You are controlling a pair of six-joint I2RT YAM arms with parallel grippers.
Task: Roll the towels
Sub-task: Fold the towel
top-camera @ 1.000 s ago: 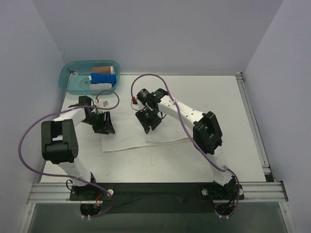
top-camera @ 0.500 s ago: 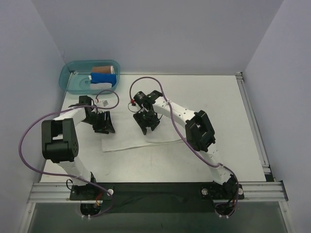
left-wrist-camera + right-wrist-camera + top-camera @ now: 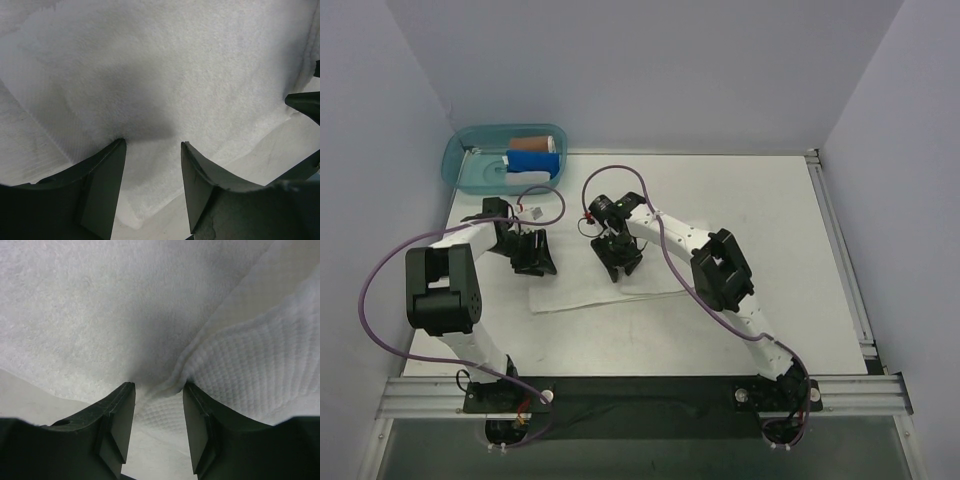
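A white towel (image 3: 582,283) lies spread on the table, and both grippers are pressed down on it. My left gripper (image 3: 534,257) stands near its left edge. In the left wrist view the left gripper (image 3: 152,142) is open, its tips on the terry cloth (image 3: 175,60), with a towel corner below. My right gripper (image 3: 619,260) is on the towel's middle. In the right wrist view the right gripper (image 3: 158,385) is open, with a raised ridge of the waffle-weave hem (image 3: 260,350) bunched between its tips.
A teal bin (image 3: 460,165) at the back left holds a blue roll (image 3: 532,160), a brown roll (image 3: 532,143) and a white roll (image 3: 525,177). Purple cables loop over both arms. A metal rail (image 3: 835,240) runs along the table's right edge.
My right gripper has come down onto the towel, and the towel has stayed where it was. The left gripper has stayed put.
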